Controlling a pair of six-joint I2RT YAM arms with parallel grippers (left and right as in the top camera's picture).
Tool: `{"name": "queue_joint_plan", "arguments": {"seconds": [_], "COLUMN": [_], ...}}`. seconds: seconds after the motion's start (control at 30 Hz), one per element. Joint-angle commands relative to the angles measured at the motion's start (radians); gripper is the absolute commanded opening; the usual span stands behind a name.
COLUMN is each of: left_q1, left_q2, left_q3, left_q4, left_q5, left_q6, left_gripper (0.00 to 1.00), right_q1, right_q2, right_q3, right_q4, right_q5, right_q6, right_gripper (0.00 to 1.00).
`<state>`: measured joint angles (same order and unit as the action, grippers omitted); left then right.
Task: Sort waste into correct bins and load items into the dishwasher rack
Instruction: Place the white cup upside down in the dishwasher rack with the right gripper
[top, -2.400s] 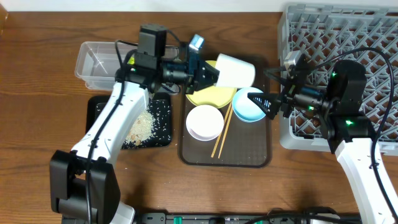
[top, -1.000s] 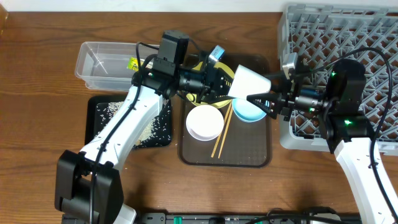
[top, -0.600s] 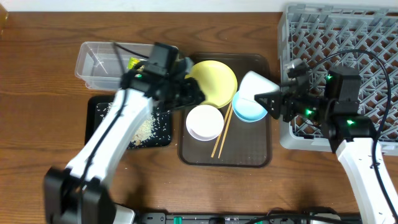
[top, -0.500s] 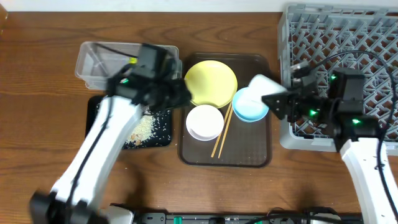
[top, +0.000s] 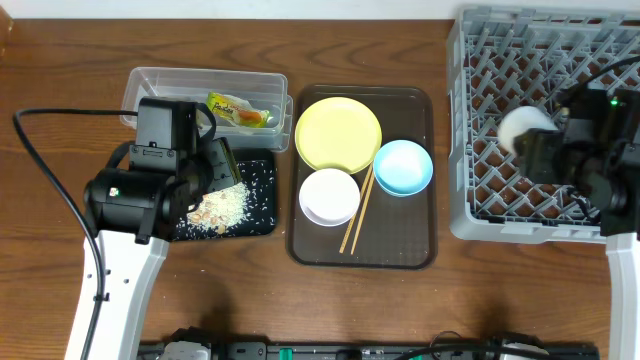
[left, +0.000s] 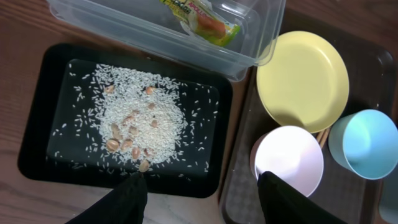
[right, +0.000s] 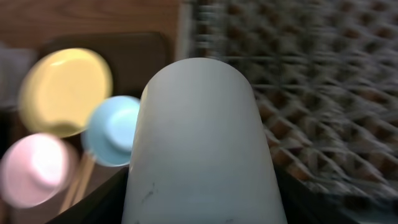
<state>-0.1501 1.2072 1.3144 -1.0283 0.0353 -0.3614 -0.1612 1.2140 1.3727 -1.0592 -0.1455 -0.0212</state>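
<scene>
My right gripper (top: 537, 150) is shut on the small white cup (top: 522, 130), held above the grey dishwasher rack (top: 470, 215); the cup (right: 202, 137) fills the right wrist view between the jaws. My left gripper (left: 202, 193) hangs open and empty over the black tray (left: 37, 162), where the rice scraps (left: 140, 118) lie. The green-and-yellow wrapper (top: 240, 112) is inside the clear tub (top: 150, 85). On the brown serving tray (top: 400, 250) sit the yellow plate (top: 338, 133), blue bowl (top: 403, 167), white bowl (top: 329, 196) and chopsticks (top: 358, 210).
The clear tub and the black tray (top: 262, 225) stand close together left of the serving tray. The rack takes up the right side up to the table's back edge. Bare wood lies along the front and the far left.
The left gripper let go of the cup, opened and swung back left over the black tray. The right gripper took the cup and carried it right, over the rack.
</scene>
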Motion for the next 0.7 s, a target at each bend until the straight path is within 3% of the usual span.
{"name": "queue_joint_plan", "arguments": {"seconds": [0.0,0.17,0.67], "left_q1": [0.006,0.006,0.006], "left_q2": [-0.005,-0.005,-0.005], "left_q3": [0.005,0.005,0.005], "left_q4": [-0.005,-0.013,-0.034], "left_q5": [-0.029,-0.029,-0.028], "left_q6": [0.013,0.013,0.013], "left_gripper": [0.61,0.61,0.61], "right_q1": [-0.037,-0.074,-0.136], "right_q2": [0.024,0.098,0.373], "right_q3": [0.020,0.020,0.020], "right_q4": [-0.016,-0.048,-0.056], "right_q5": [0.119,0.214,0.241], "right_q6": [0.028,0.028,0.024], "right_gripper": [0.01,0.01,0.01]}}
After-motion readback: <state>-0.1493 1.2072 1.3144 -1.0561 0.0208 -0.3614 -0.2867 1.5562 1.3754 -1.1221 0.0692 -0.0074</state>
